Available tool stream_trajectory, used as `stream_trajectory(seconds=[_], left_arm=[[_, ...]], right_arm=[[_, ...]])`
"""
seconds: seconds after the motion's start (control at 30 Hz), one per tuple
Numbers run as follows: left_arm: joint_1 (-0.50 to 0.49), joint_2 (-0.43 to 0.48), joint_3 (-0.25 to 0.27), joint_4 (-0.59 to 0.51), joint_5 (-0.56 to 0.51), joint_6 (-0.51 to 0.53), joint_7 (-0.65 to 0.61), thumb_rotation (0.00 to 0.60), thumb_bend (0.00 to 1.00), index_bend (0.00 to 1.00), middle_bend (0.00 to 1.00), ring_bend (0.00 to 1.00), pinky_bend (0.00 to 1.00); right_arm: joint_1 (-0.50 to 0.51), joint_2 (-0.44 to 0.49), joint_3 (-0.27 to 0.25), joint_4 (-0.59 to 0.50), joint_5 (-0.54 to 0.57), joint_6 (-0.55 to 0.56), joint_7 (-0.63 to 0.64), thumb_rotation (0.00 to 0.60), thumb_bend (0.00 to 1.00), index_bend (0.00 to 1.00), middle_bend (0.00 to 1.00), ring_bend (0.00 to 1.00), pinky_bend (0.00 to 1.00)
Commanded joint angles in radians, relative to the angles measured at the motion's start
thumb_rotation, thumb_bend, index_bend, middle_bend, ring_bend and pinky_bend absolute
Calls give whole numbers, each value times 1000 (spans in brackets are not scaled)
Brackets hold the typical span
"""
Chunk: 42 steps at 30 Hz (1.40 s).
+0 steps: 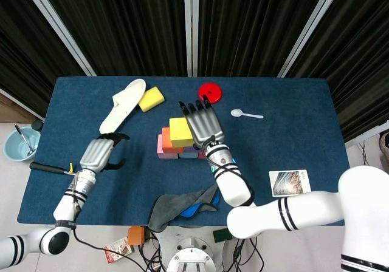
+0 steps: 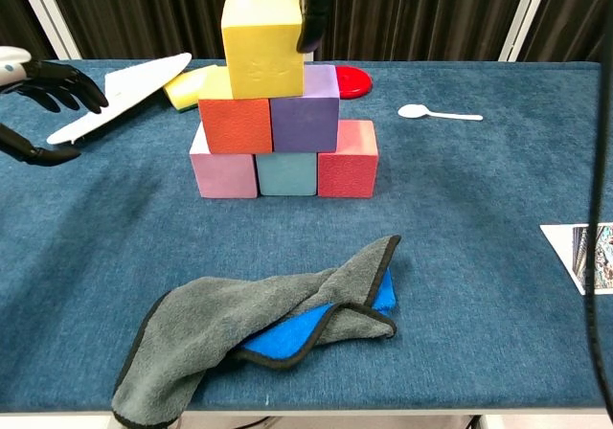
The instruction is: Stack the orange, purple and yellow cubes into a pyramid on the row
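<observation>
The right hand is open beside the yellow cube resting atop the orange cube and purple cube, while the left hand hovers open, holding nothing.

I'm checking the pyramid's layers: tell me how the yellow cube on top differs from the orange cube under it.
The yellow cube is the top layer, seated over the seam; the orange cube sits in the middle layer beside the purple cube. The right hand is at the yellow cube with a dark finger along its side, while nothing touches the orange cube. Yellow looks slightly larger. Both look like plain foam blocks.
</observation>
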Motion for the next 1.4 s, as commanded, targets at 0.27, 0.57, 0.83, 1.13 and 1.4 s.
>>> stream_trajectory(seconds=[0.27,0.57,0.83,1.13,1.4], left_arm=[[-36,-44,24,38,-27,-52,54,600,277,255,233,216,205],[-91,-77,46,45,-98,-150,124,600,276,247,117,85,94],[-129,-89,50,44,-139,-196,136,595,275,222,10,14,43],[-135,-104,54,54,-134,-184,116,588,275,217,10,13,41],[-151,-114,56,70,-135,-202,102,588,275,217,10,13,41]], right_arm=[[-245,223,-119,-88,-189,-109,213,600,44,38,153,91,0],[-306,135,-242,127,-295,-234,279,600,0,38,146,84,0],[-294,-19,-257,321,-324,-271,283,600,0,0,54,0,0],[-291,-132,-249,461,-373,-295,300,600,0,0,45,0,0],[-285,-231,-230,574,-405,-307,300,600,0,0,45,0,0]])
